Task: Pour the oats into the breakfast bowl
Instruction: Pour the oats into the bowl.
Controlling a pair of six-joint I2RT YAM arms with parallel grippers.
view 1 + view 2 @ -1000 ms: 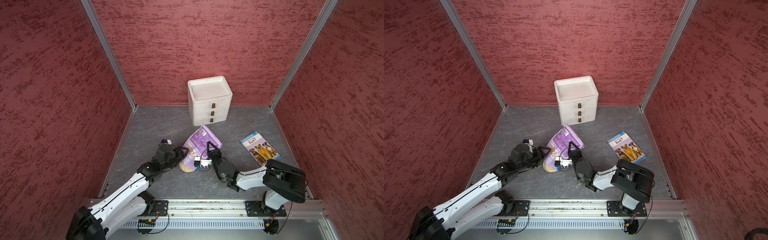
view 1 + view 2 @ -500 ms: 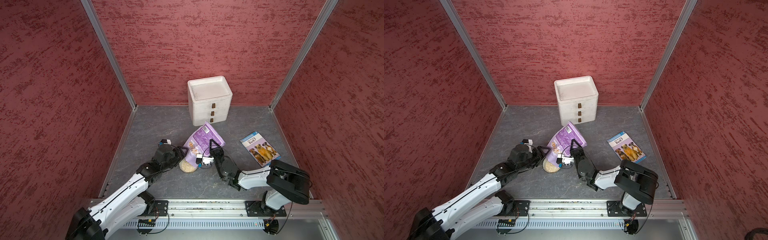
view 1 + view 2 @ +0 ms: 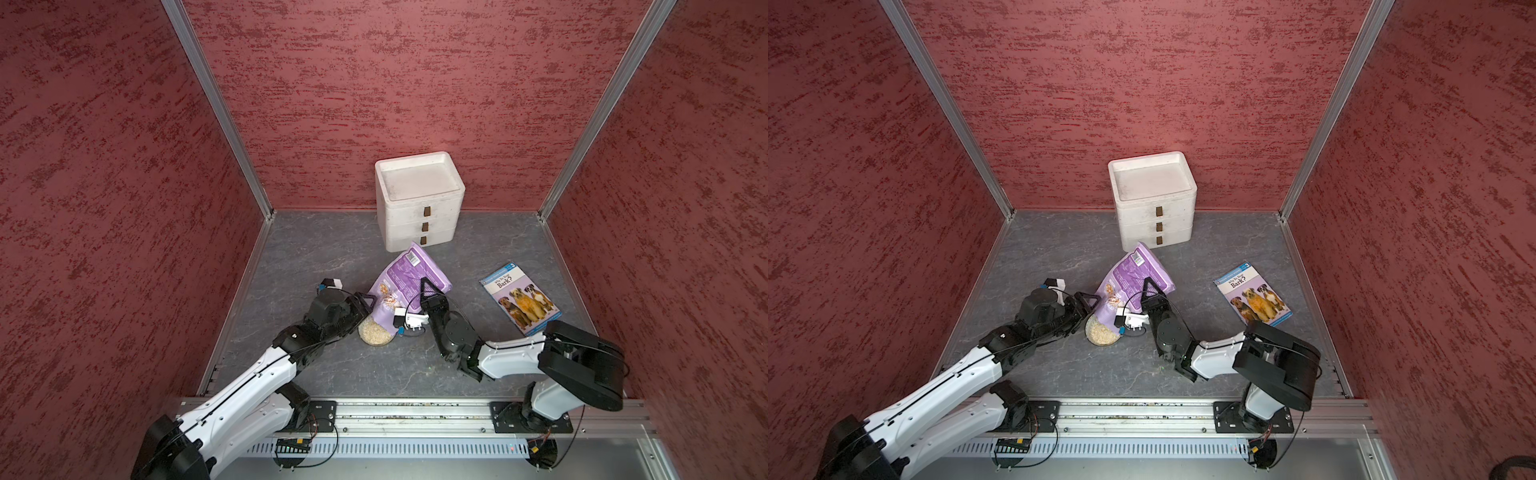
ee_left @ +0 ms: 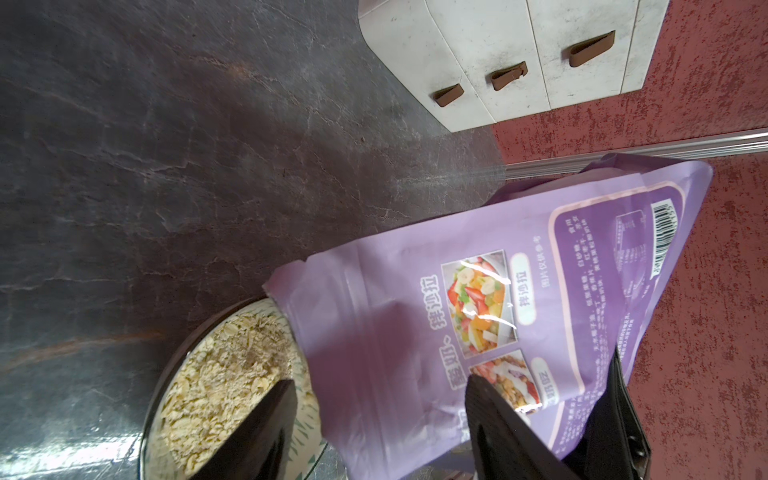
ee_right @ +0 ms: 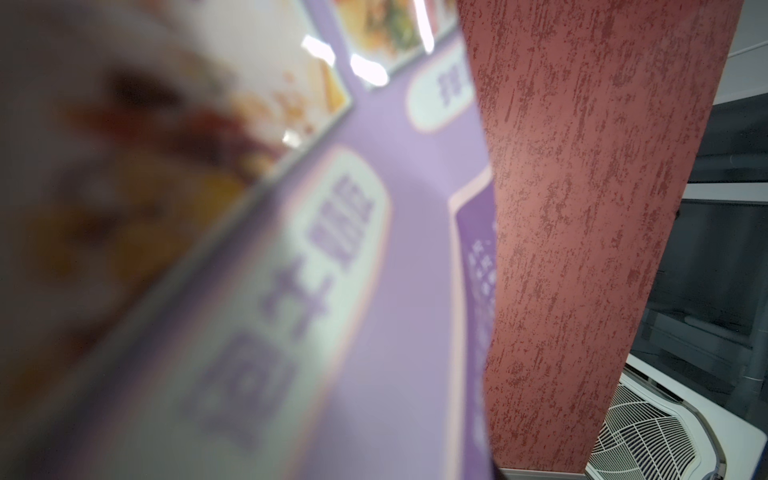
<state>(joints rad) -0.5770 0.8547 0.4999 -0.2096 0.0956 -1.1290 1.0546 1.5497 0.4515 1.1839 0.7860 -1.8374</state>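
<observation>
Lilac pouch (image 3: 409,276) is tilting mouth-down over the breakfast bowl (image 4: 303,428) near the middle of the grey worktop (image 3: 316,257), its barcode end pointing toward 1 o'clock in both top views. Pale oats (image 4: 216,382) are lying in the bowl, just under the pouch's mouth. Right gripper (image 3: 424,289) is pinching the pouch from 5 o'clock. Left gripper (image 4: 378,380) is sitting at the pouch's 9 o'clock with fingers spread, 1 over the oats and 1 over the pouch. White drawer box (image 3: 419,199) is standing at 12 o'clock; a dog book (image 3: 519,299) is lying at 3 o'clock.
</observation>
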